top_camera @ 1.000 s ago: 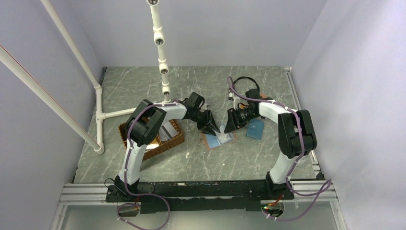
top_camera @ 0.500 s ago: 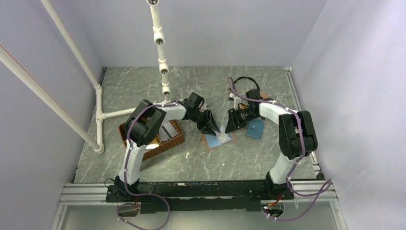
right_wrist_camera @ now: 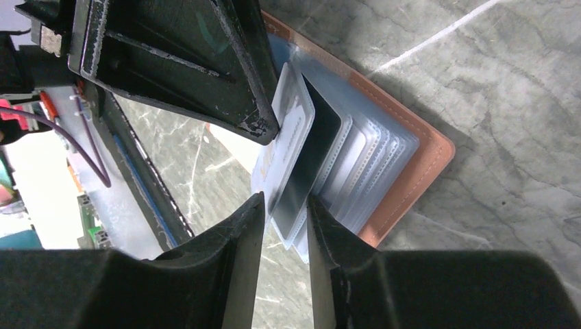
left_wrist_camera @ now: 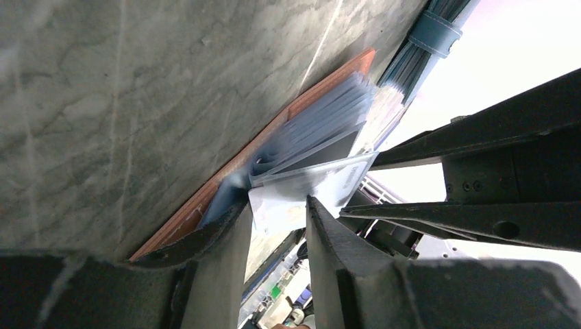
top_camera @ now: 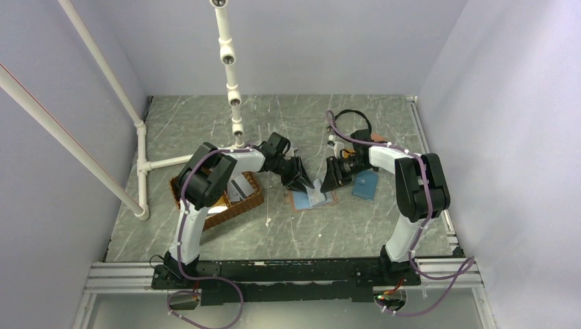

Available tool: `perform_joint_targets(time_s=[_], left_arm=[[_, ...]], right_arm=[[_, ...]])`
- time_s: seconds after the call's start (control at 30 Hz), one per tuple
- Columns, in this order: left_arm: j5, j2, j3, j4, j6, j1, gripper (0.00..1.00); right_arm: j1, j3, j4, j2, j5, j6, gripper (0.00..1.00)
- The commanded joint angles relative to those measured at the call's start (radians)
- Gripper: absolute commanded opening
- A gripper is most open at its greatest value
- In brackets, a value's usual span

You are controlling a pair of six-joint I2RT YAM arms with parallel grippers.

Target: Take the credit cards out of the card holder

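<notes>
Cards (right_wrist_camera: 318, 151) still in holder (top_camera: 312, 200), open flat mid-table. Right gripper (right_wrist_camera: 284, 205) narrowed over the last second around one card's edge; grip unconfirmed. Left gripper (left_wrist_camera: 277, 212) astride pale sleeve (left_wrist_camera: 288, 202), hold unclear. Likely start of pull-out.

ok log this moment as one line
card holder open on table | left jaws astride a pale card | right jaws astride a dark card | grip not clear

Pale credit card (left_wrist_camera: 315, 181) corner between left end effector (left_wrist_camera: 277, 204) fingers, beside salmon card holder's (left_wrist_camera: 205, 194) fanned blue pockets (left_wrist_camera: 322, 123).
</notes>
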Motion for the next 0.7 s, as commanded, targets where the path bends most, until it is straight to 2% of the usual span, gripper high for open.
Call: perform_joint_targets(time_s=[0.0,0.17,0.4,0.57,0.6,0.67], left_arm=[[-0.048,-0.035,-0.020,0.062,-0.009,0.000,0.41],[-0.054,-0.058,-0.041,0.095,-0.017,0.004,0.41],[-0.021,-0.112,-0.156,0.309,-0.107,0.031,0.43],[-0.011,-0.115,-0.174,0.321,-0.115,0.032,0.44],[-0.010,-0.115,-0.174,0.318,-0.115,0.032,0.44],[-0.012,-0.113,-0.170,0.306,-0.112,0.032,0.44]], right_arm=[[0.018,0.013,0.024,0.041,-0.071,0.031,0.27],[0.015,0.013,0.030,0.048,-0.080,0.046,0.00],[-0.033,-0.014,0.073,0.031,-0.080,0.088,0.00],[-0.050,-0.014,0.069,0.030,-0.092,0.079,0.00],[-0.050,-0.013,0.067,0.023,-0.088,0.074,0.02],[-0.051,-0.009,0.055,0.007,-0.074,0.060,0.17]])
